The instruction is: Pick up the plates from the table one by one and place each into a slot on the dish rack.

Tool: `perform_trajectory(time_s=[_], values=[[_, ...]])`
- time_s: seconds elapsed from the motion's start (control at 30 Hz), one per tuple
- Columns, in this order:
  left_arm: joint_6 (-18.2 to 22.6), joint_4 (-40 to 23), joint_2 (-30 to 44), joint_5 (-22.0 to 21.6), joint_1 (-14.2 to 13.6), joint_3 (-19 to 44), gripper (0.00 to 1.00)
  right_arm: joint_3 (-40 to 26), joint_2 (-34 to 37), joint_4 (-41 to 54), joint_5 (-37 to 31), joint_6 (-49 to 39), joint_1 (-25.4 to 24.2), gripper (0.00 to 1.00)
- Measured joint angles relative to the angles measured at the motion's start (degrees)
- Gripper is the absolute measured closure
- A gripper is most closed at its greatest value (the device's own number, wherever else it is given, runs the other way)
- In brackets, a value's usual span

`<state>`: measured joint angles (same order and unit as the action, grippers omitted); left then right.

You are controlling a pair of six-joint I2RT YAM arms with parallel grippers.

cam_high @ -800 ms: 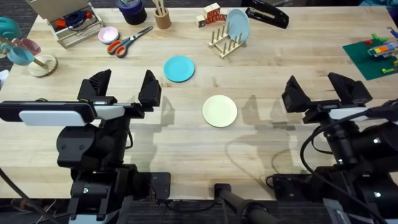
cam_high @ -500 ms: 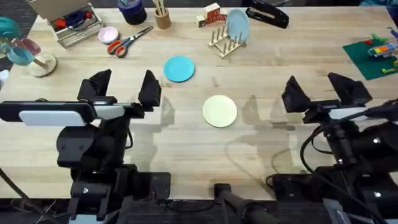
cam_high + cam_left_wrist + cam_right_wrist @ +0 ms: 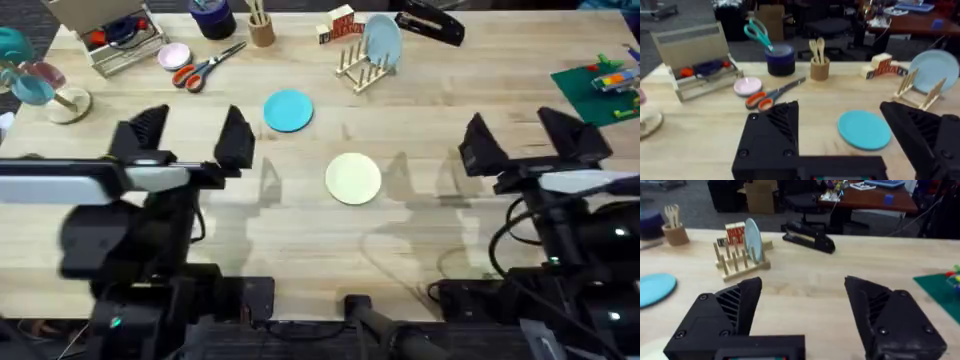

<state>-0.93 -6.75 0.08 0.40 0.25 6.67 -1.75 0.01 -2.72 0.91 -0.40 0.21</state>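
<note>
Left gripper (image 3: 190,140) rises and drifts left, jaws wide and empty. Turquoise plate (image 3: 288,110) and cream plate (image 3: 353,178) lie flat on the worktop (image 3: 300,240), dish rack (image 3: 362,68) beyond (sky-blue plate slotted). Right gripper (image 3: 535,140) inches right, open too; no pickup yet.

Three plates: turquoise plate (image 3: 288,110), cream plate (image 3: 353,178), sky-blue plate (image 3: 382,43); one dish rack (image 3: 361,69); two grippers.

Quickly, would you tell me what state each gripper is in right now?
Left gripper: open, holding nothing.
Right gripper: open, holding nothing.
</note>
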Motion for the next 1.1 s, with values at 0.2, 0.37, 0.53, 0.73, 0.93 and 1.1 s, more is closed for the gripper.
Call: perform_trajectory(time_s=[0.2, 0.37, 0.53, 0.73, 0.93, 1.1], values=[[0.0, -5.87, 5.24, 0.0, 0.0, 9.35, 0.009, -7.02, 3.2, 0.61, 0.0, 0.0, 0.0, 0.007], [-0.02, -13.99, 16.03, 0.0, 0.0, 19.18, 0.01, -15.3, 11.01, 6.69, 0.02, -0.02, 0.0, 0.007], [-0.02, -23.2, 28.66, 0.02, 0.0, 31.14, 0.01, -25.53, 21.93, 15.26, 0.04, 0.0, 0.0, 0.006], [-0.02, -31.27, 41.11, 0.03, 0.0, 41.77, 0.01, -38.32, 35.08, 24.01, 0.22, 0.0, 0.0, 0.006], [-0.02, -37.75, 51.77, 1.34, 0.0, 49.49, 0.01, -49.47, 47.39, 32.23, 0.26, -0.02, 0.0, 0.006], [-0.03, -41.98, 58.98, 2.88, 0.0, 54.55, 0.008, -55.01, 54.93, 34.64, 0.37, 0.0, 0.0, 0.006]])
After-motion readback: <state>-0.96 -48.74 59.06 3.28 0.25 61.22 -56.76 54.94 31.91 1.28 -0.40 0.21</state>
